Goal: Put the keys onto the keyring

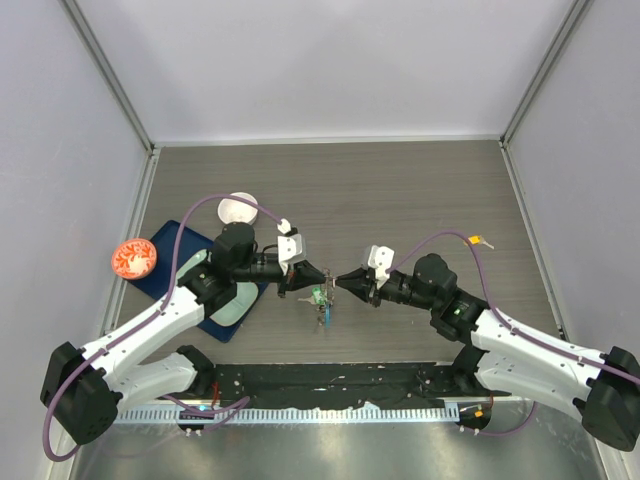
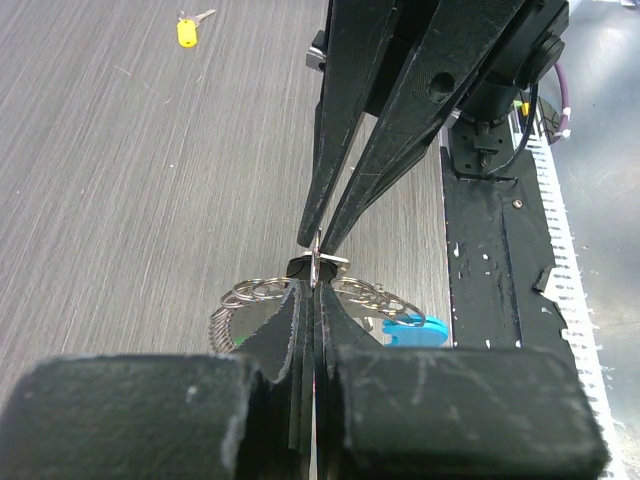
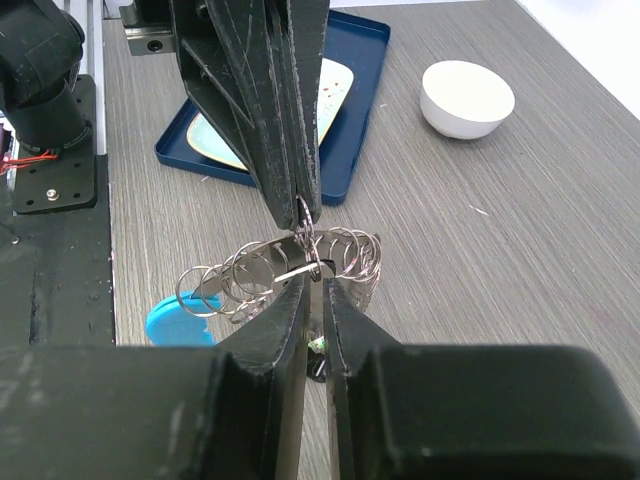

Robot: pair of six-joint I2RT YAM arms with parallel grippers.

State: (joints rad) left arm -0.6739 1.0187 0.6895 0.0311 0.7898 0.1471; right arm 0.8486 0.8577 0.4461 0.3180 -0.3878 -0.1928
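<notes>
Step in hand: threading key onto ring, mid tabletop [image 1: 420, 190]. Left hand [image 1: 325, 272] fully closed, pinching one loop of large wire keyring [image 3: 262, 272]. Rest of ring, fringe of small keys and bright blue curved tag [image 3: 175, 320] spread below hands. Right hand [image 1: 339, 280] tip to tip with left, fingers nearly together with only thin slit, seemingly nipping tiny silver key [image 3: 296, 270]; black head hidden, not certain. Next: work key hole onto split in wire and slide it along coil; calls for fine alignment and firm left pinch.
</notes>
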